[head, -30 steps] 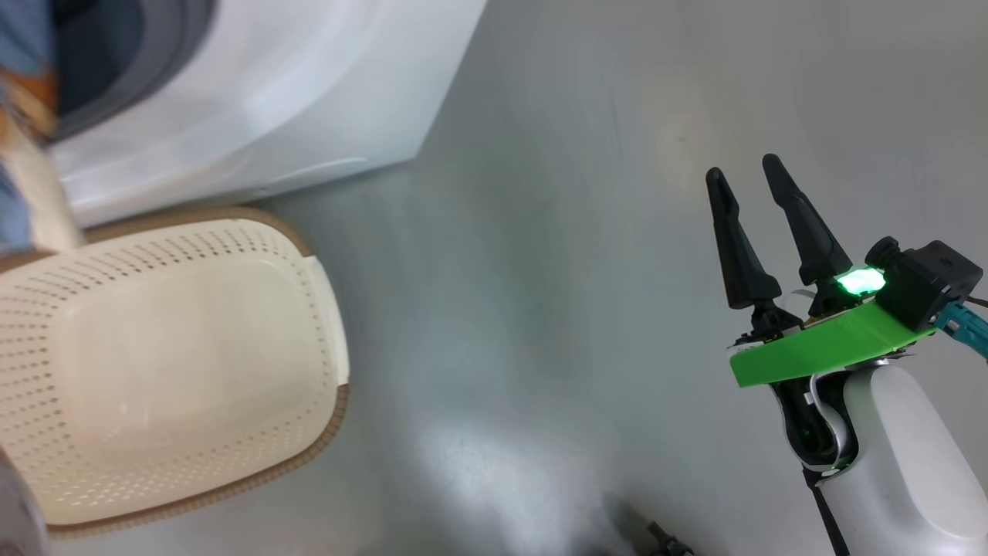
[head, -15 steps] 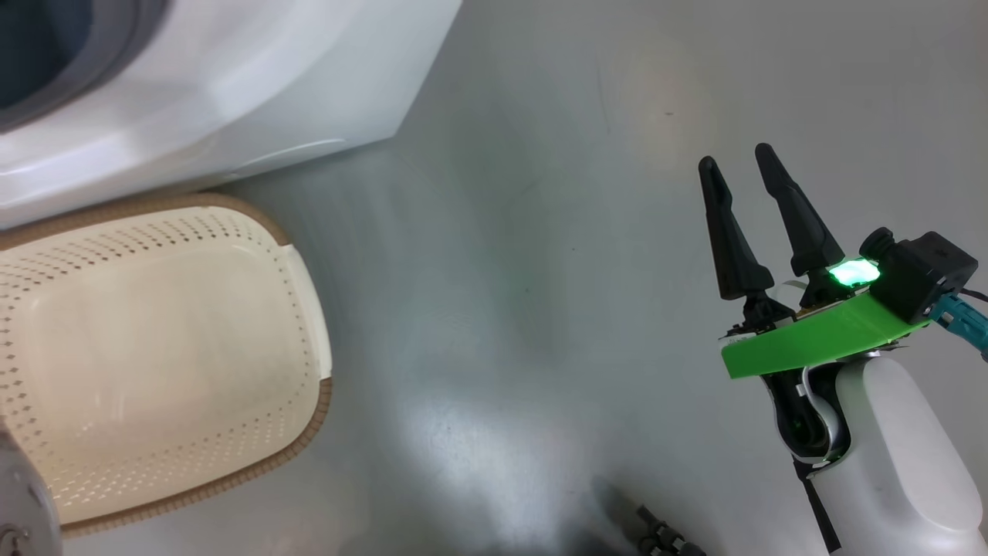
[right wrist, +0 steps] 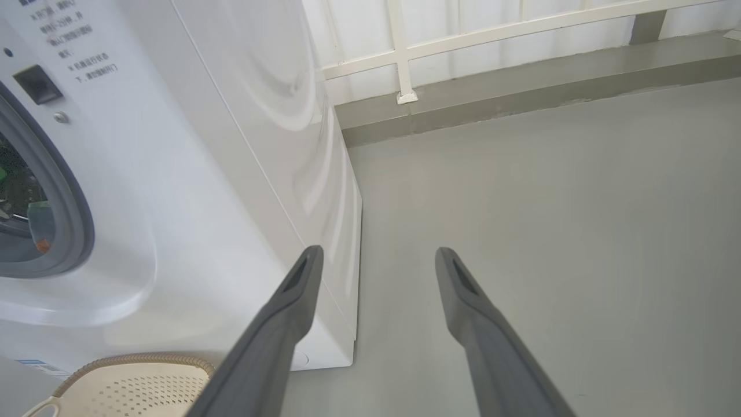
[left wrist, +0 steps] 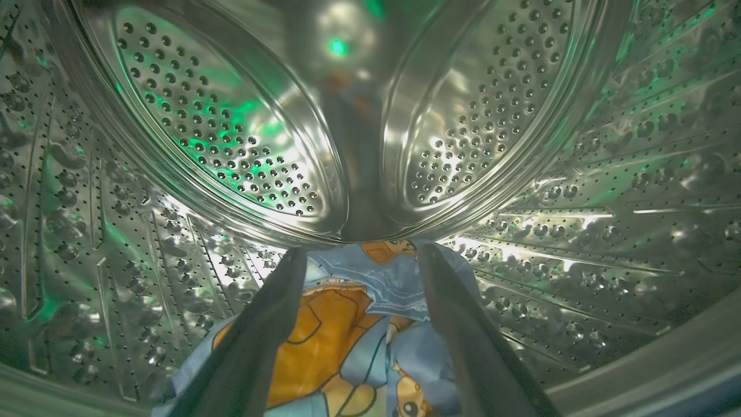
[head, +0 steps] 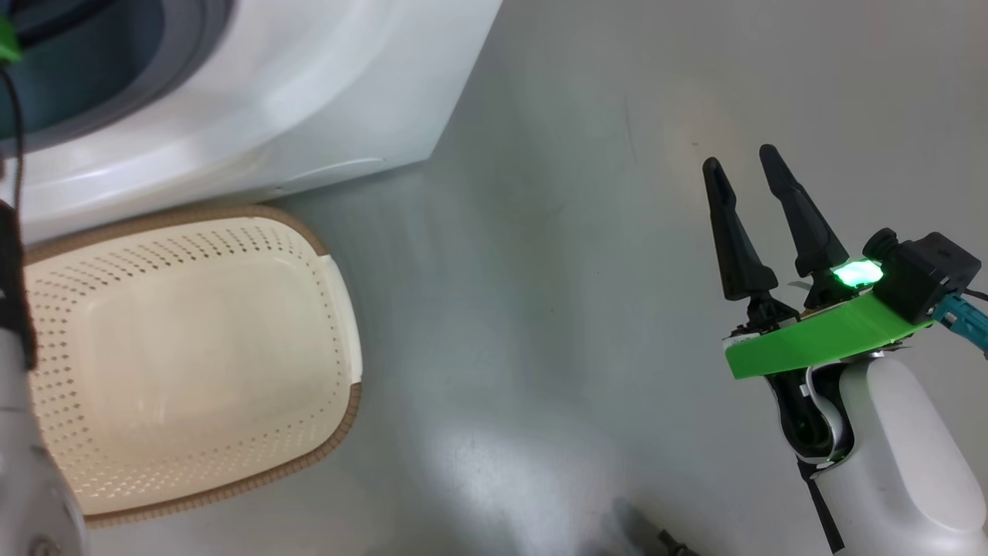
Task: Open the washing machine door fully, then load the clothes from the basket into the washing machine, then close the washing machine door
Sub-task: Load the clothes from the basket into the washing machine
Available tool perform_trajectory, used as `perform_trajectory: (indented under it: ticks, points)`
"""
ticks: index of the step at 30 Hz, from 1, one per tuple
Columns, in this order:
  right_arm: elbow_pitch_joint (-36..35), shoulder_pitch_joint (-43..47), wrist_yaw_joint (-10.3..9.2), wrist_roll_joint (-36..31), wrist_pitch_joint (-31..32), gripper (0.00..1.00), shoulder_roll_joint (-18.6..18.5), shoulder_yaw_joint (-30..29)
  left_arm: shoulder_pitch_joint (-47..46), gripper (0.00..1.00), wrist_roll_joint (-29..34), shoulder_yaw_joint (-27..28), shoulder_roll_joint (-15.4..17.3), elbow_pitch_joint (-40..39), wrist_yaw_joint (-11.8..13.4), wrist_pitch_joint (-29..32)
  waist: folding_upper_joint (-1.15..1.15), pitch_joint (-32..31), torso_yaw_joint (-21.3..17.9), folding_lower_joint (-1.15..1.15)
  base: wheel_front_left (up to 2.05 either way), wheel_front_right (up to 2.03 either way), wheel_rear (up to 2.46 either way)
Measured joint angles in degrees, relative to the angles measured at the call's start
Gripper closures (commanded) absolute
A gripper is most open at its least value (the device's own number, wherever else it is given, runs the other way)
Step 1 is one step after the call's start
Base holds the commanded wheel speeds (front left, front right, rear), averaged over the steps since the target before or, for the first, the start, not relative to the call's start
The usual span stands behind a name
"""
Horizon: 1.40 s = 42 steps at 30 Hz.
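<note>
While the left claw point(left wrist: 360, 250) hangs inside the drum point(left wrist: 220, 145): its fingers are spread wide and grip nothing, with the clothes point(left wrist: 324, 330) lying loose beneath and between them.
Clothes: heaped on the drum's lower wall, inside the washing machine point(head: 270, 100).
Basket point(head: 340, 324): on the floor point(head: 540, 270) just in front of the machine, with nothing inside it as far as I can see.
Right claw point(head: 739, 155): released, held over bare floor, well apart from the machine.
Done, I judge: door opened; loading finished or nearly so.
Left to do: draw the left arm out, then swing the door shut.
</note>
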Motion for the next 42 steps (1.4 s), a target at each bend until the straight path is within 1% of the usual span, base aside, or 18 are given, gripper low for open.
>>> perform_trajectory:
  ticks: [2,10,11,14,17,20,25,31,36,42]
  points:
    - [0.1,0.0,0.00,0.0,0.0,0.00,0.0,0.0,1.6,0.00,0.0,-0.4,-0.3,-0.7,-0.5,0.0,0.00,-0.7,0.3,0.00,0.00,0.00,0.00]
    - [0.5,0.2,0.00,0.0,0.0,0.00,-0.1,0.0,8.1,0.00,-0.1,-0.6,-0.5,-3.5,-0.6,0.0,0.00,-3.2,1.2,0.00,0.00,0.00,0.00]
    - [0.6,0.3,0.00,0.0,0.0,0.00,-0.1,0.0,10.1,0.00,-0.1,-0.6,-0.5,-4.3,-1.0,0.0,0.00,-3.7,1.3,0.00,0.00,0.00,0.00]
    - [0.6,0.7,0.00,0.0,0.0,0.00,0.0,0.0,12.9,0.00,-0.3,-0.4,-0.4,-6.1,-1.0,0.0,0.00,-4.2,1.2,0.00,0.00,0.00,0.00]
    - [0.6,1.4,0.00,0.0,0.0,0.00,0.0,0.0,17.8,0.00,-0.9,0.0,-0.5,-10.5,-1.1,0.0,0.00,-4.7,1.0,0.00,0.00,0.00,0.00]
    - [0.6,1.4,0.00,0.0,0.0,0.00,0.0,-0.2,23.5,0.00,-1.3,0.6,-0.7,-16.5,-1.5,0.0,0.00,-5.0,0.9,0.00,0.00,0.00,0.00]
    - [0.4,2.3,0.00,0.3,0.0,0.00,-0.1,-2.0,33.0,0.00,-3.0,1.5,-2.5,-26.3,-1.6,0.0,0.00,-5.5,1.4,0.00,0.00,0.00,0.00]
    - [0.4,2.9,0.00,0.4,0.0,0.00,-0.3,-2.1,42.2,0.00,-3.3,1.5,-3.7,-36.2,-1.5,0.0,0.00,-5.9,2.2,0.00,0.00,0.00,0.00]
    - [0.4,2.9,0.00,0.4,0.0,0.00,-0.3,-1.8,48.6,0.00,-3.8,1.4,-5.0,-42.0,-1.1,0.1,0.00,-6.2,2.3,0.00,0.00,0.00,0.00]
    - [0.4,2.9,0.00,0.4,0.0,0.00,-0.4,-1.4,54.2,0.00,-4.8,1.6,-5.7,-44.7,-0.4,0.2,0.00,-6.5,2.2,0.00,0.00,0.00,0.00]
